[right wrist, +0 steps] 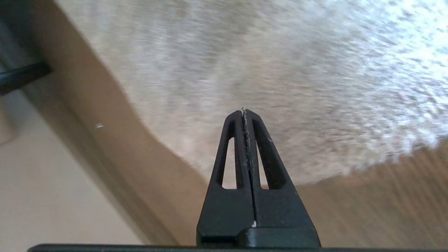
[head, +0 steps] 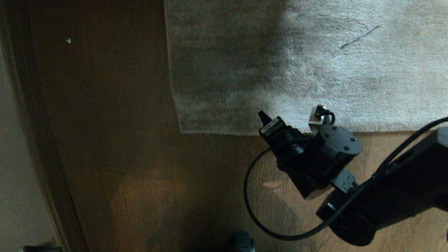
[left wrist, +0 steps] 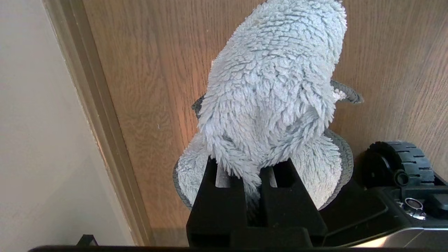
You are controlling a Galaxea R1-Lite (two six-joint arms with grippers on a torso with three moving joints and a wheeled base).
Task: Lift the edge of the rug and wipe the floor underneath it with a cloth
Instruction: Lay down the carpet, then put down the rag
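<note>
The light grey rug lies flat on the brown wood floor (head: 140,175). Its rug edge (head: 217,131) runs across the view to a square corner on the left. My right gripper (head: 263,116) hovers over that edge, a little right of the corner. Its fingers are pressed together in the right wrist view (right wrist: 244,112), with only a thread of lint between them and the rug edge (right wrist: 336,175) lying below. My left gripper (left wrist: 250,166), outside the head view, is shut on the fuzzy pale blue-grey cloth (left wrist: 273,87), which bulges over its fingers above the floor (left wrist: 147,87).
A baseboard and pale wall (head: 21,140) run down the left side. A small white speck (head: 68,40) lies on the floor near them. The robot base's black wheel (left wrist: 399,164) sits beside the cloth. A dark streak (head: 358,37) marks the rug.
</note>
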